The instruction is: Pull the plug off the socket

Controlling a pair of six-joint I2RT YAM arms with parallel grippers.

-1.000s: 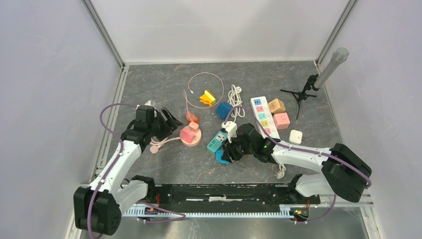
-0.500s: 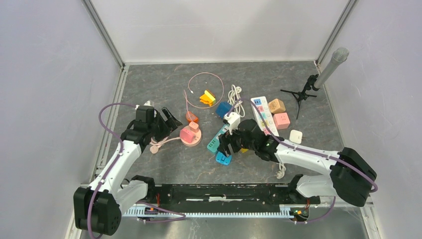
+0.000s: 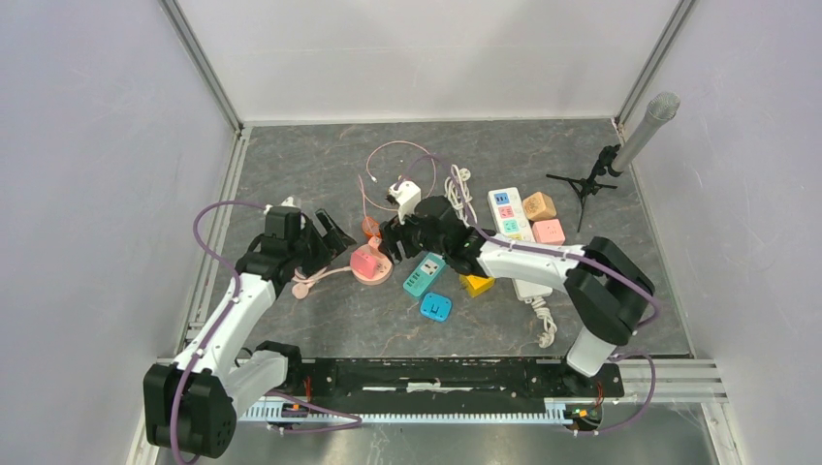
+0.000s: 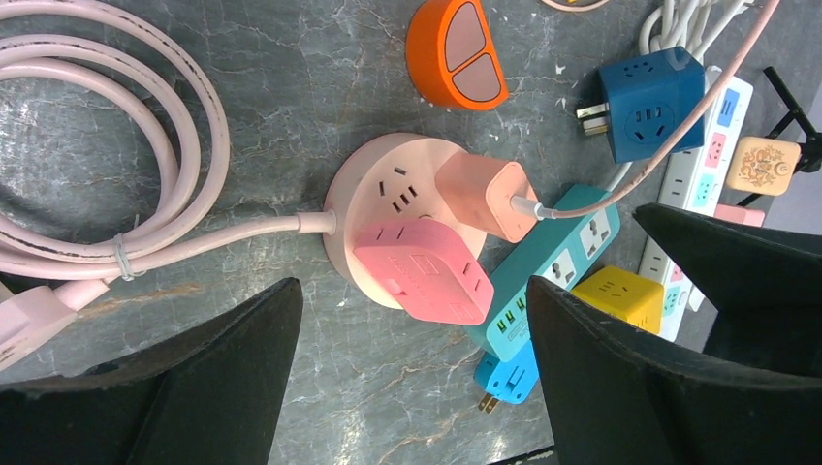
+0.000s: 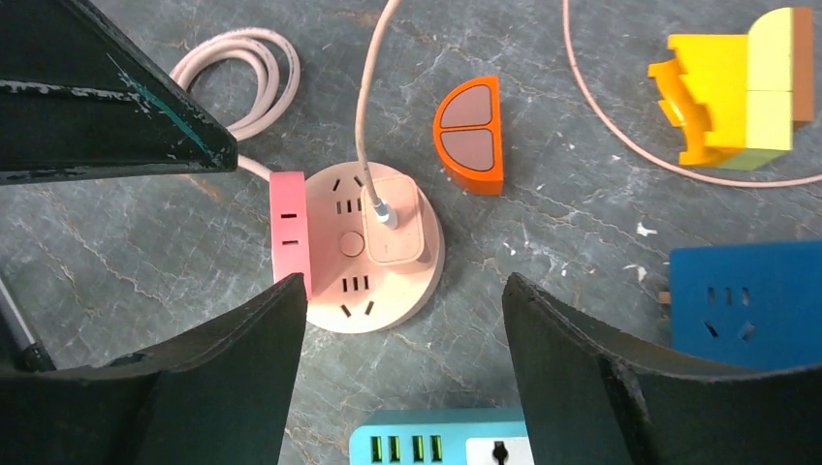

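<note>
The round pink socket (image 5: 373, 266) is lying on the grey surface (image 5: 562, 252), at centre-left of the top view. The pink plug (image 5: 393, 228) is sitting in its upper right face (a pink cable (image 5: 363, 107) is running up from it), and a pink adapter (image 5: 289, 232) is mounted at its left edge. The right claw (image 5: 405, 281) is being held spread over the socket, pinching nothing. The left claw (image 4: 412, 291) is likewise spread and empty, with the socket framed between its fingers.

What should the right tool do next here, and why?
Probably lower the open right tool onto the pale pink square charger plug: it sits seated in the round pink socket, roughly centred in the tool's opening, not yet gripped.
</note>
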